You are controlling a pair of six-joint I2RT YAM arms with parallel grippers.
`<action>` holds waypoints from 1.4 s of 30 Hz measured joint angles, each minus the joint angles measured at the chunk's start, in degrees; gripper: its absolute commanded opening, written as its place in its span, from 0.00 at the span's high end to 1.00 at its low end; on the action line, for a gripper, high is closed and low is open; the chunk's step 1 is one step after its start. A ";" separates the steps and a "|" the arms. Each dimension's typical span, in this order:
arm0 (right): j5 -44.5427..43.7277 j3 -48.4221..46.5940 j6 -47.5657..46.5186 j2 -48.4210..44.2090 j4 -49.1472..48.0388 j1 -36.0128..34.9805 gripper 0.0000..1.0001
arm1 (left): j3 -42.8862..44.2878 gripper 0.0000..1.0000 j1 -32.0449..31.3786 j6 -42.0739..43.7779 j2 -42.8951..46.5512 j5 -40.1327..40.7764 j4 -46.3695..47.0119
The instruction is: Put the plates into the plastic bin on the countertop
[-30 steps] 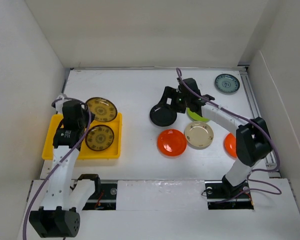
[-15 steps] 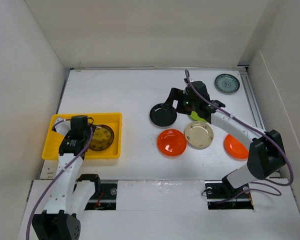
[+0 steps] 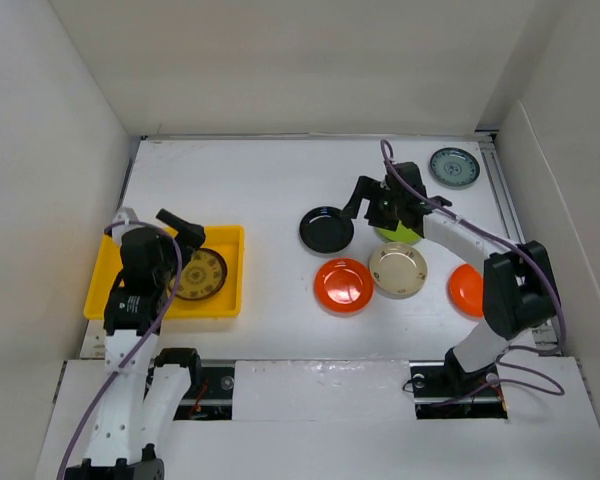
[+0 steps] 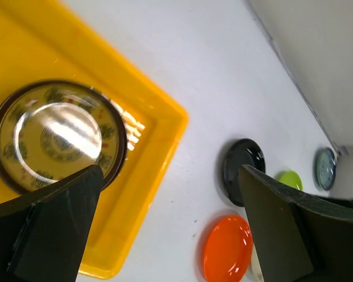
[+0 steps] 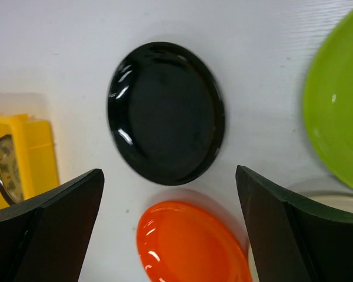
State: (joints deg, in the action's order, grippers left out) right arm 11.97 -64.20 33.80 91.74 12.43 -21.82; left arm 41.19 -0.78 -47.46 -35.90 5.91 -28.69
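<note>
Left gripper (image 4: pixel 168 194): fingers spread wide with nothing between them, hanging over the yellow bin (image 4: pixel 47 47).
Brown patterned plate (image 4: pixel 56 135): flat on the bin floor, below the fingers and off to one side, touching neither. It looks set down for good.
Right gripper (image 5: pixel 169 176): fingers spread wide and empty, probably lining up a rim grab.
Black plate (image 5: pixel 165 111): flat on the countertop (image 3: pixel 270 180), just ahead of the gap between the right fingers, untouched.
Orange plate (image 5: pixel 188 244): directly under that gap, close beside the black one.
Green plate (image 5: pixel 338 111): beyond one right finger.
Progress: early, as most plates lie outside the bin.
</note>
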 measured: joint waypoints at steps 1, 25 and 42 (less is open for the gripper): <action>-0.24 -0.04 0.00 1.16 0.11 0.63 0.01 | 2.32 0.00 0.00 2.56 -1.07 -2.12 0.31; 5.09 -5.31 2.89 20.44 -2.75 2.97 1.00 | 12.35 0.00 0.02 19.47 -8.52 -16.31 7.93; 9.33 -9.77 4.92 1.36 -1.79 -7.17 1.00 | 12.41 0.03 -5.77 16.72 -35.76 -42.51 22.49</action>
State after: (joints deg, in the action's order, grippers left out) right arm 21.30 -73.97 38.72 93.10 10.63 -28.99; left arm 53.60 -6.55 -30.74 -71.66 -36.60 -6.20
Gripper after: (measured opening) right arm 0.033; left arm 0.988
